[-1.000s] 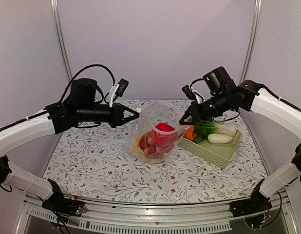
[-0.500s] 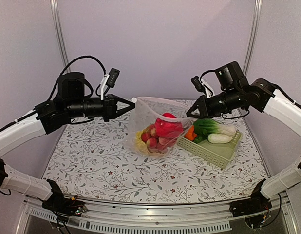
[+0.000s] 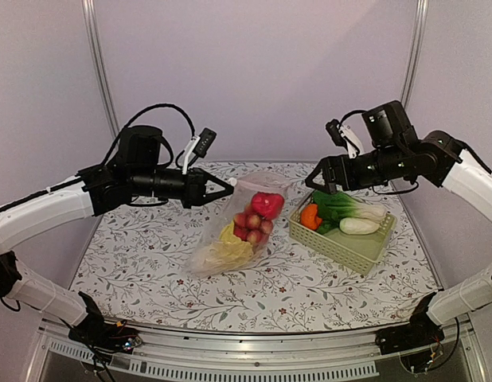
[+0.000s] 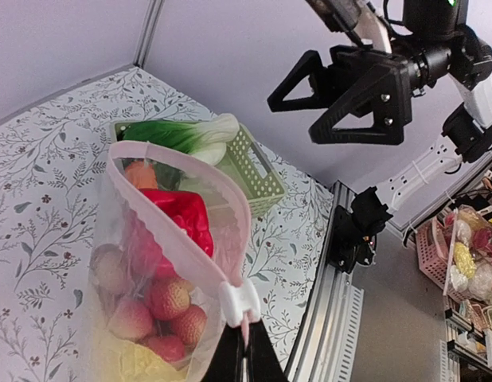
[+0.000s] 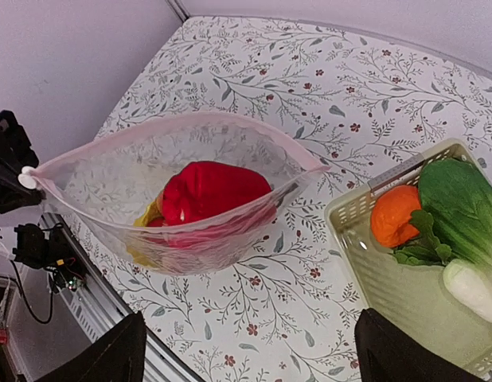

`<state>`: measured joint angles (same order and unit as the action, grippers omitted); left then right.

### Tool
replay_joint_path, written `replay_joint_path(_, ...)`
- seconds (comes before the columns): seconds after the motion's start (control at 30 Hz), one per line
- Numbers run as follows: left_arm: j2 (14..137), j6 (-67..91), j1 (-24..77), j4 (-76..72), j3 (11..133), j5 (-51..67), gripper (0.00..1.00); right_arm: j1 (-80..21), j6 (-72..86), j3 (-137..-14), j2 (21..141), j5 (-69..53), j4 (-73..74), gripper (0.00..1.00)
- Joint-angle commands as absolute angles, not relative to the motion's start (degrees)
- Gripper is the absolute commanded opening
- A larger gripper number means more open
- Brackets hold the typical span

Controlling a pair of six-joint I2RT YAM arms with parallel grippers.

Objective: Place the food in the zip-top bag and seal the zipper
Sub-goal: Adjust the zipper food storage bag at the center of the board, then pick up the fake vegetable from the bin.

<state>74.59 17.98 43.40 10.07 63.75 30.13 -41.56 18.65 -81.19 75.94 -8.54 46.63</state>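
Enclosure and work surface. A plain pale lilac back wall [image 3: 254, 72] meets matching side walls at two upright metal posts [image 3: 101, 72]. The tabletop [image 3: 150, 263] is covered by a white cloth printed with grey-green leafy sprigs and small red flowers. A slotted aluminium rail [image 3: 254, 344] edges its near side. Beyond the rail lie a grey floor [image 4: 405, 318] and a pink crate [image 4: 434, 256]. The light is even and diffuse.

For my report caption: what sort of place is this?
Probably a robot test cell in a lab: plain panel walls, a flower-patterned table on an aluminium frame, and a pink basket of bagged items beyond it.
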Motion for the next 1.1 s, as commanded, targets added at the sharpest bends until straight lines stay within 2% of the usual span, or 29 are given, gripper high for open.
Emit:
replay_joint_path(0.0,72.88,17.06,43.69,7.13,64.51,32.12,0.0,-40.86,17.92,-84.58,70.37,-2.41,46.43,0.95)
replay_joint_path(0.07,72.82,16.83,43.77,7.66,64.51,31.84,0.0,-39.7,18.08,-84.59,68.66,-1.42,46.48,0.99)
replay_joint_path(0.2,72.39,16.61,43.77,7.99,64.42,31.62,0.0,-34.38,18.41,-83.59,67.05,-1.27,48.14,0.99)
replay_joint_path(0.43,70.46,15.2,43.74,9.55,63.62,30.18,0.0,-25.51,18.75,-79.19,71.99,-4.92,49.3,0.98)
replay_joint_path(0.73,70.01,14.97,43.51,9.67,63.12,29.9,0.0,-24.15,18.96,-75.75,81.28,-4.13,46.92,0.85)
replay_joint_path(0.87,70.34,14.94,43.42,9.67,63.46,29.49,0.0,-24.11,19.39,-74.24,84.28,-5.05,45.57,0.7)
replay_joint_path(1.07,70.55,15.25,43.24,9.34,63.47,28.86,0.0,-25.79,22.25,-72.01,88.91,-7.69,39.66,0.67)
